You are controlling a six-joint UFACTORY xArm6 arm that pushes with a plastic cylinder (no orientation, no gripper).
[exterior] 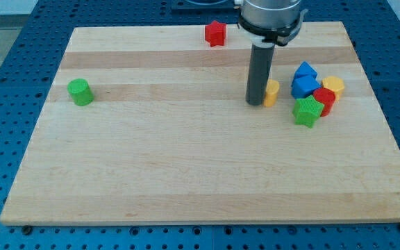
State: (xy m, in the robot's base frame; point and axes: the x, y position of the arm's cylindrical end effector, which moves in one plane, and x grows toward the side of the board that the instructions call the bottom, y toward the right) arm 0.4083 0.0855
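Observation:
My tip (256, 103) rests on the wooden board (186, 160) right of centre in the upper half. It touches, or nearly touches, a small yellow block (273, 92) that sits just to its right and is partly hidden by the rod. Further right lies a tight cluster: a blue block (304, 72) above another blue block (303, 86), a yellow hexagonal block (333, 86), a red block (324, 99) and a green star-shaped block (307, 111).
A red star-shaped block (216, 33) lies near the board's top edge, left of the rod. A green cylinder (80, 92) stands alone near the board's left edge. Blue perforated table surface (5, 83) surrounds the board.

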